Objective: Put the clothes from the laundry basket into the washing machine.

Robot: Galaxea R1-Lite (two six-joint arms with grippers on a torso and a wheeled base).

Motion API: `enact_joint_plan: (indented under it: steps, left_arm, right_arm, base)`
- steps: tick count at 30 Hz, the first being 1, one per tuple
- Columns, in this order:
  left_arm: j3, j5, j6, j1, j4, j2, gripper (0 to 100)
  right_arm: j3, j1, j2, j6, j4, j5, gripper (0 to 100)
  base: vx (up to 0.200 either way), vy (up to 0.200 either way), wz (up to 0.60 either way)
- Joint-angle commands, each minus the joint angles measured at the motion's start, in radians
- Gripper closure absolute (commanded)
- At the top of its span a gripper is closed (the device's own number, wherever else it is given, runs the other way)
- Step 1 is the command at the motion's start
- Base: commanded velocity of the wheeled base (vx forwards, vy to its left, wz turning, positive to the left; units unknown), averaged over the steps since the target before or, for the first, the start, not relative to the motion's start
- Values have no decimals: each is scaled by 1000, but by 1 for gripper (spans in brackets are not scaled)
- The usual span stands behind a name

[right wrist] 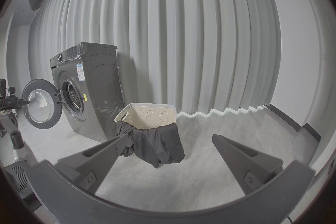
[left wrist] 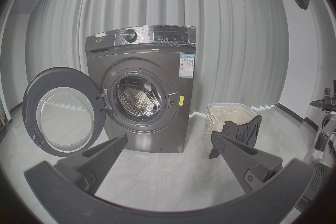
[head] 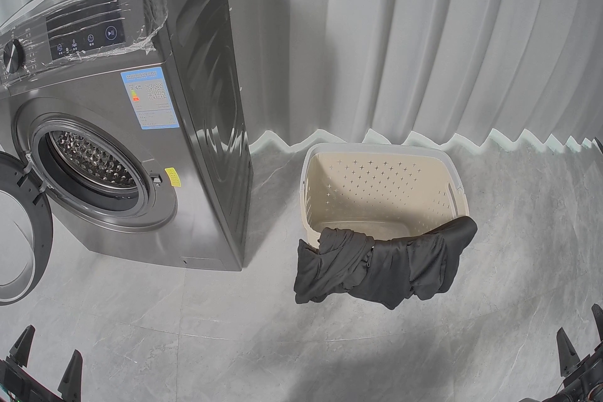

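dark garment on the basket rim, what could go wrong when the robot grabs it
The dark garment hangs over the near rim of the laundry basket; a partial pinch could tip the basket or drag cloth along the floor. The open door stands beside the drum opening; trailing cloth might snag there.

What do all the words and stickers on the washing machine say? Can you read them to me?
Nothing here is clear enough to read.
The blue label on the washing machine front: print too small.
The yellow sticker by the door opening: too small.
The control panel: little symbols, blurred, no words legible.
The small mark next to the dial: blurred.
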Motion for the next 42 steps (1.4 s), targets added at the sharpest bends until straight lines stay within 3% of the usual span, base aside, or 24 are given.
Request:
enact_joint_plan:
  steps: [1,9,27,42]
  left_arm:
    - [18,0,-1,0,0,-13,0]
    - [18,0,2,0,0,-13,0]
    - [18,0,2,0,0,-13,0]
    - [18,-1,-1,-2,0,-13,0]
  right_arm:
    - [18,0,-15,-1,0,0,0]
    - [18,0,-15,-1,0,0,0]
    - [18,0,-15,-1,0,0,0]
    - [18,0,-15,4,2,0,0]
  base:
    - [0,0,0]
    - [0,0,0]
    - [0,-200,0]
    - [0,0,0]
